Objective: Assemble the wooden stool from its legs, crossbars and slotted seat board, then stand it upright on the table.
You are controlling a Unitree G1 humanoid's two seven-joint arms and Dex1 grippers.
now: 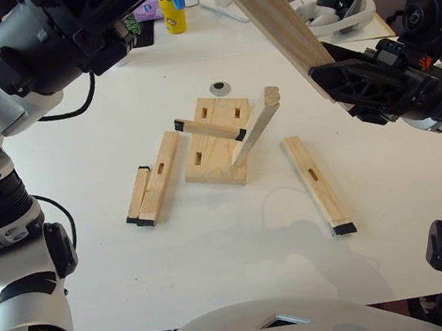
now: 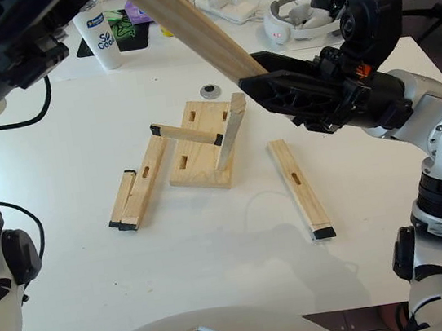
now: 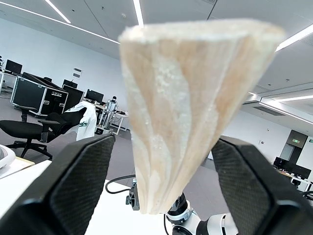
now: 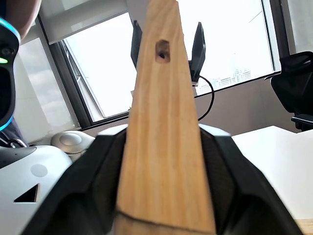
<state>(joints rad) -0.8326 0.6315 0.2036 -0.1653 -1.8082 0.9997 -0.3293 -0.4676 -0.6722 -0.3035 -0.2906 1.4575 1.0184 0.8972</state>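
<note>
At the upper left of your head views, the left tool point(image 3: 164, 152) sits at the high end of the raised leg point(image 1: 269, 10). You cannot tell whether it grips the wood or merely flanks it. The leg slants down through the air, well above the table point(image 1: 100, 298), to the right tool point(image 2: 257, 84), whose fingers point(image 4: 105, 171) are pinching its lower end from both sides.

On the table, starting from the left, a short bar point(image 1: 136, 195) lies touching a slotted leg point(image 1: 161, 176), both with dark caps at their near ends. Next comes the seat board point(image 1: 208, 163), flat with its slots facing up. A crossbar point(image 1: 209, 128) juts out above it. A tilted piece point(image 1: 255, 128) has its lower end at the board's right near corner and its top leaning off to the right. Farther right, apart from the board, a second slotted leg point(image 1: 318, 185) lies flat with its dark cap toward you.

The right wrist view gives you an oblong slot point(image 4: 162, 50) in the raised leg near its far end, with large windows point(image 4: 107, 73) behind. The left wrist view looks down the leg into an open office with ceiling strip lights and a black office chair point(image 3: 34, 132).

A grey disc point(image 1: 221, 88) lies just behind the board. Along the white table's far side, the right eye view shows you a white bottle point(image 2: 96, 35). The left eye view shows a yellow bottle point(image 1: 173, 12) and, to the right, a headset point(image 1: 334, 5).
</note>
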